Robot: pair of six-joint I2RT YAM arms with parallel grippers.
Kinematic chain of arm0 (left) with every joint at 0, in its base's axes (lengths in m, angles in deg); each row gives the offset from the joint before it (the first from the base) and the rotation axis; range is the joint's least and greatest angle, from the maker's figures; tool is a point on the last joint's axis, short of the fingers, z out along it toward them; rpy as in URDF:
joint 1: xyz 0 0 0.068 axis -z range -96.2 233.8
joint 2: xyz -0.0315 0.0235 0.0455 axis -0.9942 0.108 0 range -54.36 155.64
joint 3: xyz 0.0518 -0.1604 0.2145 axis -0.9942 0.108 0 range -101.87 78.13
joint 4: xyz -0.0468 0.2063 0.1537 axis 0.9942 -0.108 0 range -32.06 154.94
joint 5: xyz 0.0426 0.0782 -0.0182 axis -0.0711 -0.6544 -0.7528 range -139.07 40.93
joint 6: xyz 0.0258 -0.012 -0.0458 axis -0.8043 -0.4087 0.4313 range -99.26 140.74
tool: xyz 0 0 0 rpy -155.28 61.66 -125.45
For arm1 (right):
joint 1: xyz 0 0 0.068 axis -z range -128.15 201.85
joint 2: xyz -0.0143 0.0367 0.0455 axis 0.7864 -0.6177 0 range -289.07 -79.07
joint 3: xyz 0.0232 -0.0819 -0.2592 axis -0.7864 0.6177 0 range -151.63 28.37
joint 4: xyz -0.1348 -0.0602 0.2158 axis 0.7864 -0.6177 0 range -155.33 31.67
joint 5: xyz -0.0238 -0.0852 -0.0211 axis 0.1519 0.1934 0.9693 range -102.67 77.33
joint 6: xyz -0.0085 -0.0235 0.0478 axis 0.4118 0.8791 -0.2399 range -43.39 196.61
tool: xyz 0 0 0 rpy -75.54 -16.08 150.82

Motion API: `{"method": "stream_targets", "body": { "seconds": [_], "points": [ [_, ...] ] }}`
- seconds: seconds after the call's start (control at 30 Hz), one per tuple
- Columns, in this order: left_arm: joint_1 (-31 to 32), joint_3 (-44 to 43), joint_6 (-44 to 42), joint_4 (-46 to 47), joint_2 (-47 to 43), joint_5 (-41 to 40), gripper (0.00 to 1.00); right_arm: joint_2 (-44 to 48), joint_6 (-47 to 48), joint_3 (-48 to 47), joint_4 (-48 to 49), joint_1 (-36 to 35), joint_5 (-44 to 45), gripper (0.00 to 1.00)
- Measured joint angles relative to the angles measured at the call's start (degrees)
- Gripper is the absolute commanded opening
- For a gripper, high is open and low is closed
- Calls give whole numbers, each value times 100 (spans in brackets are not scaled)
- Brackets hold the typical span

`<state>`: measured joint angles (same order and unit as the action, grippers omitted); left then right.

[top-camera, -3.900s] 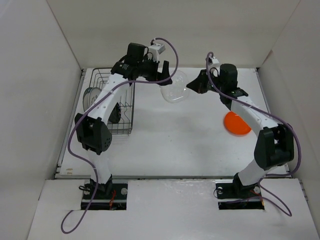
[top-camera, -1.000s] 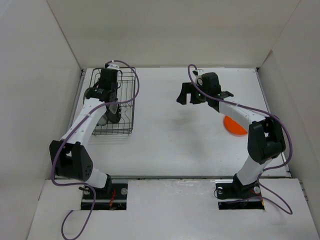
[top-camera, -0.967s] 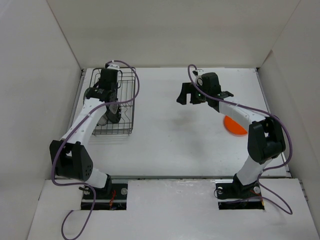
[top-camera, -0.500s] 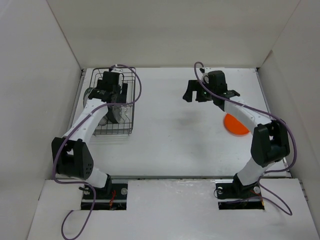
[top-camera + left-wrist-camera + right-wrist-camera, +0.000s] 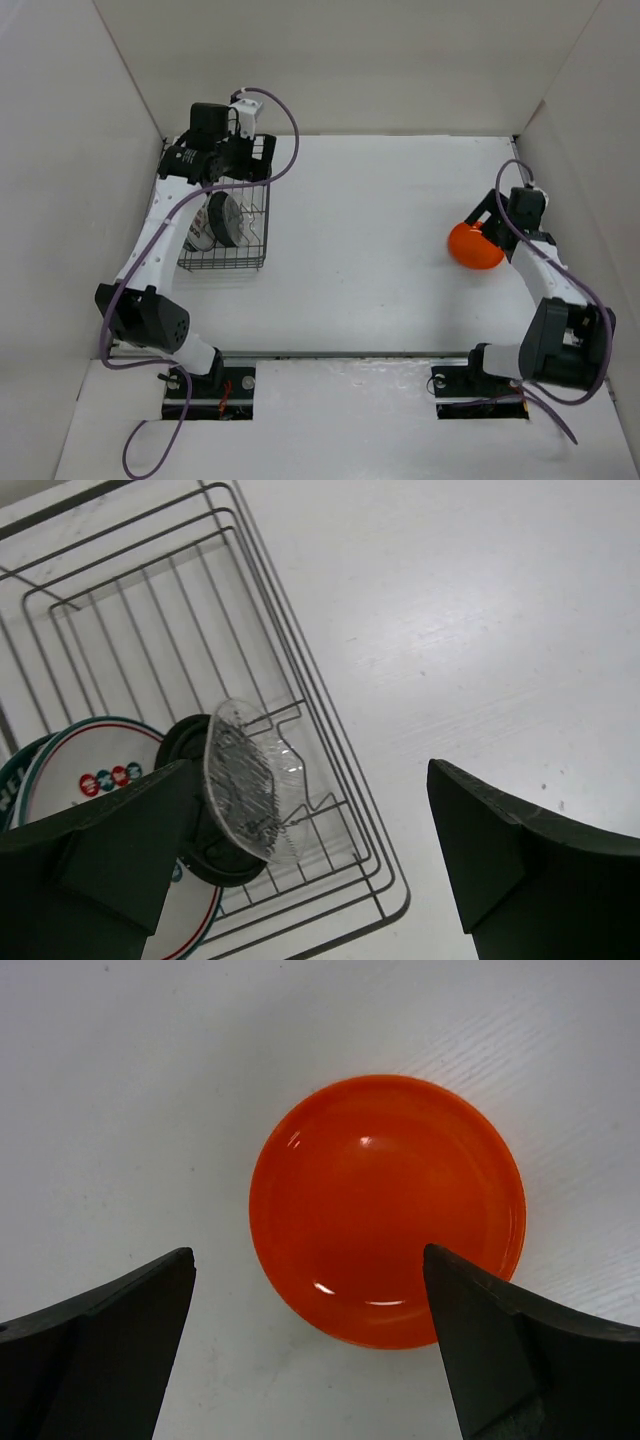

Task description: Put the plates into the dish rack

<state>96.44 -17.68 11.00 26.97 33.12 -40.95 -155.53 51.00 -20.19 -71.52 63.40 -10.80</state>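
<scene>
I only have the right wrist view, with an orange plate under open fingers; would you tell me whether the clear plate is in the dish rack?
Observer: Yes, the clear plate stands on edge in the dish rack, next to the black plate.
Operator: Thank you. Is the left gripper holding anything?
Observer: No, it is open and empty, above the rack.
Operator: Are any other plates outside it?
Observer: In the top view, only your orange plate lies outside the rack.

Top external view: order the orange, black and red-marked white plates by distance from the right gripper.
1. Orange plate, beneath the right gripper.
2. Black plate, far left, in the dish rack.
3. Red-marked white plate, leftmost.
</scene>
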Motion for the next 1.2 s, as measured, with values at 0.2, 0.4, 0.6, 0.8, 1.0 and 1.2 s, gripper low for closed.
{"method": "stream_targets", "body": {
  "seconds": [0.2,0.4,0.6,0.8,1.0,1.2],
  "points": [
    [114,-98,-74,-264,293,575,100,1471,-813,1106,-52,212,262,100],
    [129,-98,-76,-374,428,846,100,2184,-1233,1390,-483,343,549,100],
    [131,-98,-76,-361,417,931,100,1458,-1285,1506,-575,343,348,96],
    [151,-98,-107,-361,391,979,100,1019,-1303,1572,-479,354,262,82],
    [151,-98,-179,-361,389,992,100,422,-1342,1569,-251,376,243,73],
    [151,-179,-225,-380,391,1027,100,175,-1370,1491,-20,376,238,64]
  ]
}}
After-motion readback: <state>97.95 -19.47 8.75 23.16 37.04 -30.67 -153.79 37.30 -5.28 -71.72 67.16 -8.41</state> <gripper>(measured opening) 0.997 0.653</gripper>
